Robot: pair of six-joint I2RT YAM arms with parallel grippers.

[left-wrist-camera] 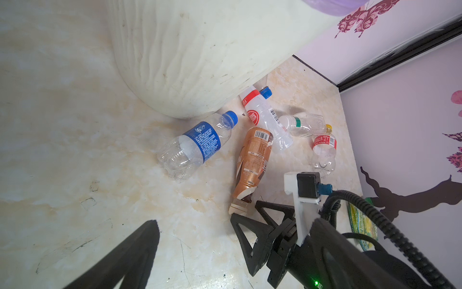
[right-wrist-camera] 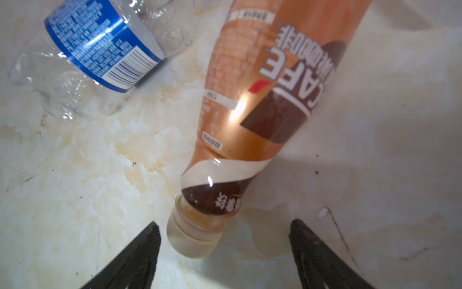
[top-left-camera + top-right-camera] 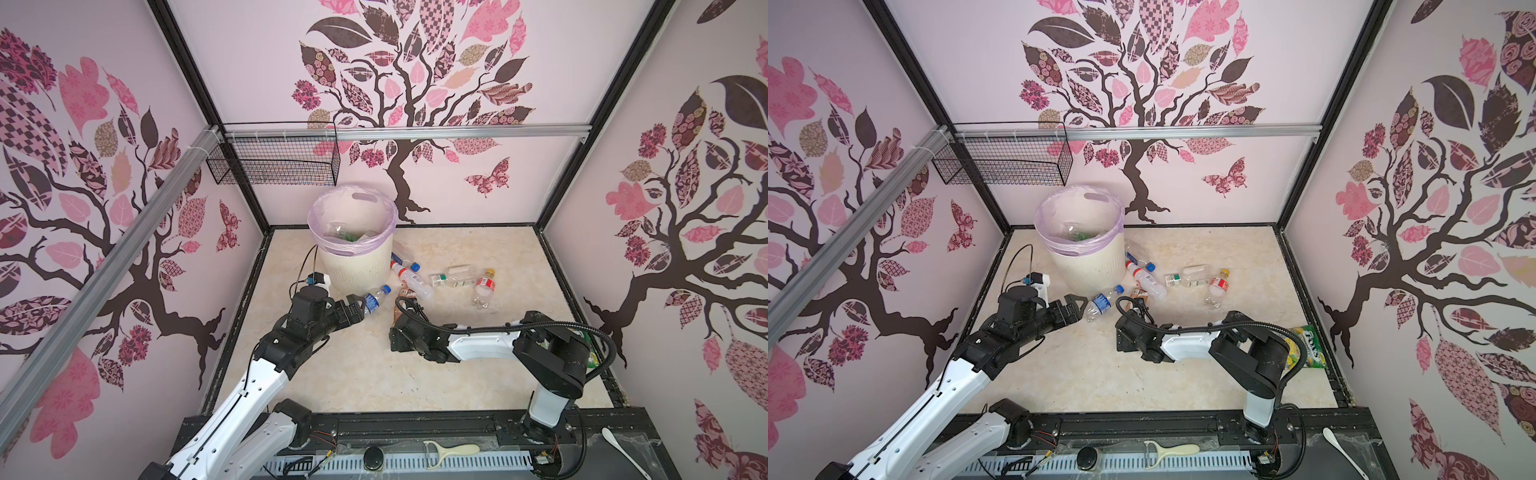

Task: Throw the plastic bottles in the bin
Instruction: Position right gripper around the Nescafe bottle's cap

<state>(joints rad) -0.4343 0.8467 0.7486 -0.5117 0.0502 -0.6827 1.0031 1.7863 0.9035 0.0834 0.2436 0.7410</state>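
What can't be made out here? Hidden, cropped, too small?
- Bin contents: both top views show crumpled clear plastic and something green inside; bottle count unreadable.
- Brown café bottle: in both top views, mostly behind the right arm; the right wrist view crops its base.
- Right end effector: under its own wrist in both top views.
- Left end effector: the left wrist view shows its two fingers only.
- Fox's packet: partly behind the right arm.

The brown-labelled bottle (image 2: 250, 100) reads "CAFE"; the green-yellow snack packet (image 3: 1313, 345) reads "FOX'S".
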